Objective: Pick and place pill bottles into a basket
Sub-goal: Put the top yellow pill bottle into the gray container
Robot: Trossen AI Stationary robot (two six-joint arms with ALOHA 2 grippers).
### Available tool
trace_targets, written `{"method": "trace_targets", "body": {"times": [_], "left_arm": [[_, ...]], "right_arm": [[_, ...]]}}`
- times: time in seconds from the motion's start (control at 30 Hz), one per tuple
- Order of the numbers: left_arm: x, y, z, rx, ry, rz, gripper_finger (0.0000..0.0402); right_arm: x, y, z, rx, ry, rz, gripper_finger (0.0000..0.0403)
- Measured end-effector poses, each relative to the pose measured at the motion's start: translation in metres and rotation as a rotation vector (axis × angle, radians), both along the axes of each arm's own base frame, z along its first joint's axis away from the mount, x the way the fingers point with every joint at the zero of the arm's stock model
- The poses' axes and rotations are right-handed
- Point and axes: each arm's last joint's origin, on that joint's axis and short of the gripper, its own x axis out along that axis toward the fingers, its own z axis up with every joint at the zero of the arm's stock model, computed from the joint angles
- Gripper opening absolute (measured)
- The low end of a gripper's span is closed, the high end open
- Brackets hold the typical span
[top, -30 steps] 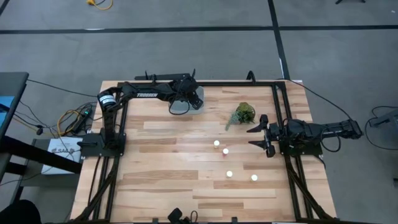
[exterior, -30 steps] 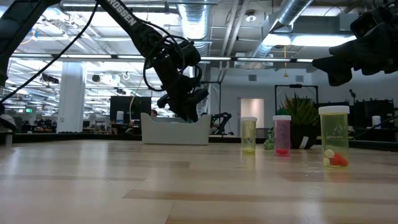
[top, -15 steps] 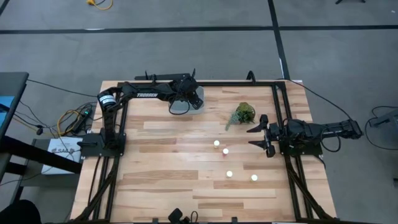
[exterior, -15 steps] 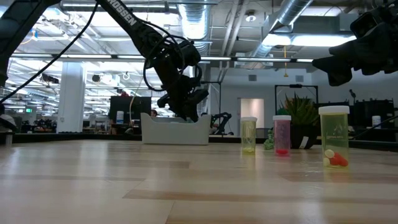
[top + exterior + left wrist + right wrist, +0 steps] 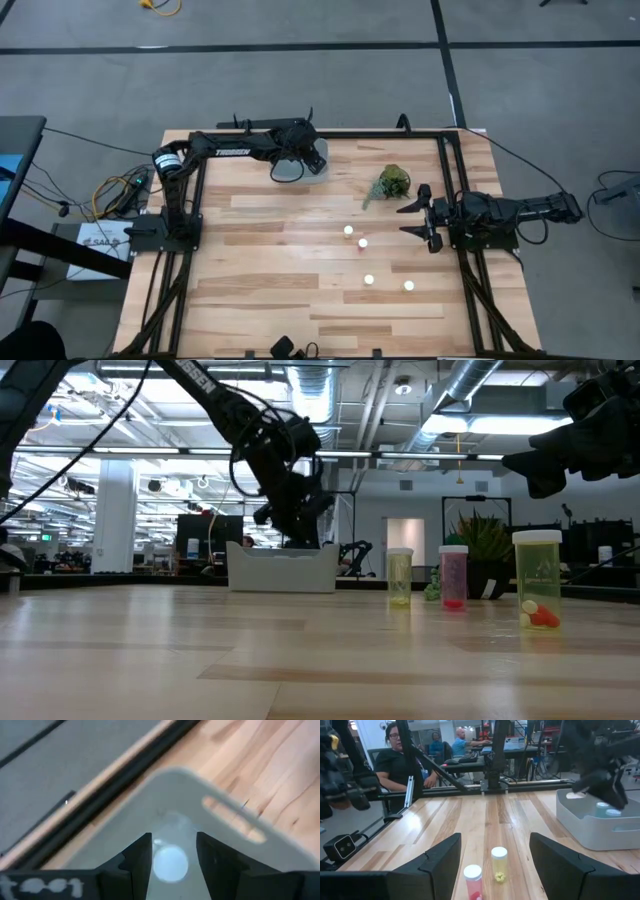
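Observation:
The pale basket (image 5: 322,172) stands near the table's far edge, also in the low view (image 5: 283,570). My left gripper (image 5: 300,158) hangs open just above it, fingers pointing down. Below and between its fingers (image 5: 173,840) a white-capped pill bottle (image 5: 170,863) rests in the basket, untouched. The right wrist view shows two caps (image 5: 606,810) inside the basket (image 5: 590,827). Several more bottles stand upright on the table (image 5: 348,231) (image 5: 362,242) (image 5: 368,280) (image 5: 408,286). My right gripper (image 5: 420,218) waits open at the table's right edge.
A green leafy sprig (image 5: 393,182) lies between the basket and my right gripper. A black frame rail (image 5: 380,135) runs along the table's far edge behind the basket. People (image 5: 400,755) sit at desks beyond the table's left side.
My left gripper has risen a little out of the basket; half a second ago its fingers reached down to the basket's rim, and now they hang clear above it. The basket and the bottles on the table have stayed in place.

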Motion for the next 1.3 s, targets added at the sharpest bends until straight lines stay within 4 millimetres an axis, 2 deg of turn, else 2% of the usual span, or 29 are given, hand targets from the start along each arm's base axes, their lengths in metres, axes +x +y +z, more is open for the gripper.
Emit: {"method": "trace_targets", "body": {"times": [0.13, 0.27, 0.37, 0.53, 0.73, 0.9, 1.03, 1.2, 1.3], "left_arm": [[-0.001, -0.01, 0.027, 0.031, -0.049, -0.03, 0.0144], [-0.002, -0.032, 0.049, 0.032, -0.083, -0.112, 0.0144], [0.004, -0.06, 0.059, 0.004, -0.106, -0.25, 0.0145], [0.019, -0.119, 0.062, -0.013, -0.104, -0.462, 0.0164], [0.03, -0.187, 0.056, 0.036, -0.082, -0.61, 0.02], [0.036, -0.22, 0.048, 0.071, -0.075, -0.67, 0.023], [0.045, -0.233, 0.021, 0.054, -0.017, -0.708, 0.025], [0.059, -0.234, -0.019, 0.035, 0.045, -0.751, 0.0268], [0.063, -0.23, -0.028, 0.064, 0.055, -0.73, 0.0272]], "right_arm": [[0.0, 0.0, 0.0, 0.0, 0.0, 0.0, 0.023], [0.0, 0.0, 0.0, 0.0, 0.0, 0.0, 0.023], [0.0, 0.0, 0.0, 0.0, 0.0, 0.0, 0.023], [0.0, 0.0, 0.0, 0.0, 0.0, 0.0, 0.023], [0.0, 0.0, 0.0, 0.0, 0.0, 0.0, 0.023], [0.0, 0.0, 0.0, 0.0, 0.0, 0.0, 0.023], [0.0, 0.0, 0.0, 0.0, 0.0, 0.0, 0.023], [0.0, 0.0, 0.0, 0.0, 0.0, 0.0, 0.023], [0.0, 0.0, 0.0, 0.0, 0.0, 0.0, 0.023]]}}
